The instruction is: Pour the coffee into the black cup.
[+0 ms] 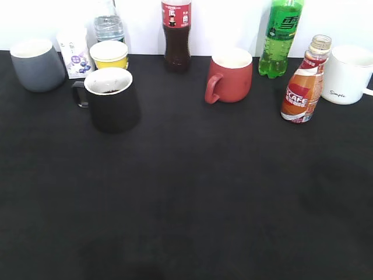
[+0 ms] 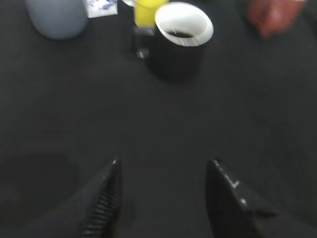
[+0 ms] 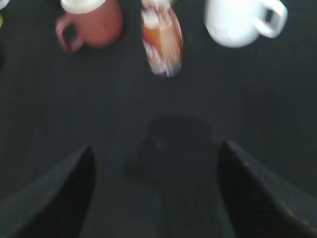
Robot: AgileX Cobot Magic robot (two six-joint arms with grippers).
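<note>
The black cup [image 1: 111,100] stands at the back left of the black table, handle to the left, with dark liquid in its white inside. It also shows in the left wrist view [image 2: 178,47]. The small coffee bottle [image 1: 304,81] with the orange "CAFE" label stands upright and uncapped at the back right, and blurred in the right wrist view [image 3: 162,39]. My left gripper [image 2: 163,166] is open and empty, well short of the cup. My right gripper [image 3: 156,148] is open and empty, short of the bottle. Neither gripper shows in the exterior view.
Along the back stand a grey mug [image 1: 37,64], a small carton [image 1: 74,55], a yellow cup [image 1: 109,55], a water bottle [image 1: 109,24], a dark-drink bottle [image 1: 176,35], a red mug [image 1: 230,74], a green soda bottle [image 1: 281,38] and a white mug [image 1: 348,74].
</note>
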